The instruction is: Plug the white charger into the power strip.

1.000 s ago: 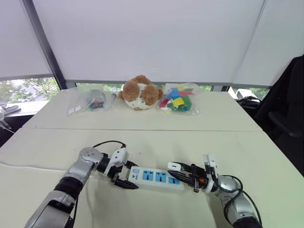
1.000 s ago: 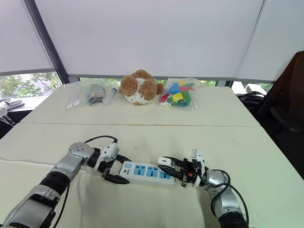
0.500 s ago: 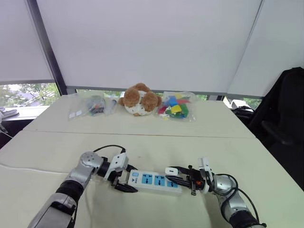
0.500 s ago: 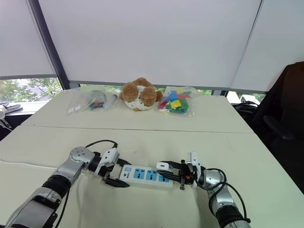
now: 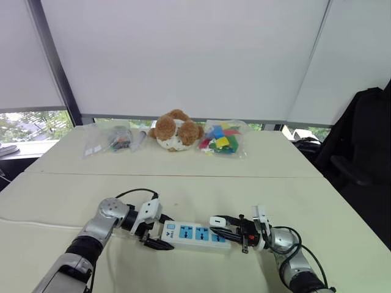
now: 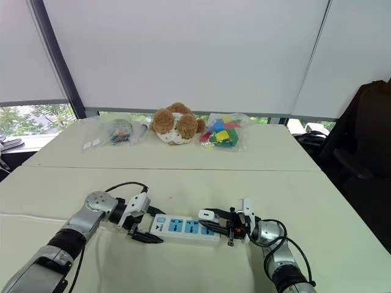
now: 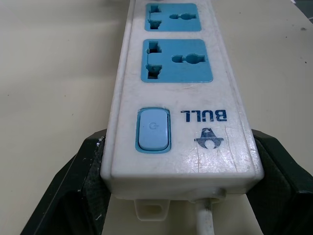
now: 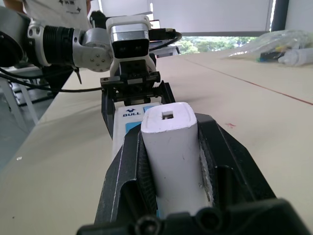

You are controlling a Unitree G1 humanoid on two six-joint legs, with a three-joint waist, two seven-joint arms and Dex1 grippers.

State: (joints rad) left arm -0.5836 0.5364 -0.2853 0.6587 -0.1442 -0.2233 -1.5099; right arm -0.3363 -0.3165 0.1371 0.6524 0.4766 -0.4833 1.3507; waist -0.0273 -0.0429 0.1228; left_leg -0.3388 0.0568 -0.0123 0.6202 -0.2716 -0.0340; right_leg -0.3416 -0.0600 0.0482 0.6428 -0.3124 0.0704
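**Charger and power strip held between the two grippers.** The power strip (image 5: 195,233) lies flat on the cream table (image 5: 256,189), its length running from one gripper to the other. It is a long white bar with blue socket panels. A pale blue switch and the printed word "BULL" sit at its left end, where a white cable leaves the casing.

The left gripper (image 5: 157,234) is clamped on that end, with one black finger (image 7: 73,196) against each long side of the casing.

The white charger (image 8: 173,156) is a small block with rounded edges and a narrow rectangular port in its end face. Its prongs are hidden. It stands upright between the fingers (image 8: 227,152) of the right gripper (image 5: 227,229), which press on its two sides, and its port end points up. The charger sits over the right end of the strip; whether it touches the sockets cannot be told.

Well apart, at the far side of the tables, are a brown and white plush toy (image 5: 176,130), a bag of coloured blocks (image 5: 221,139) and a clear bag (image 5: 113,139).
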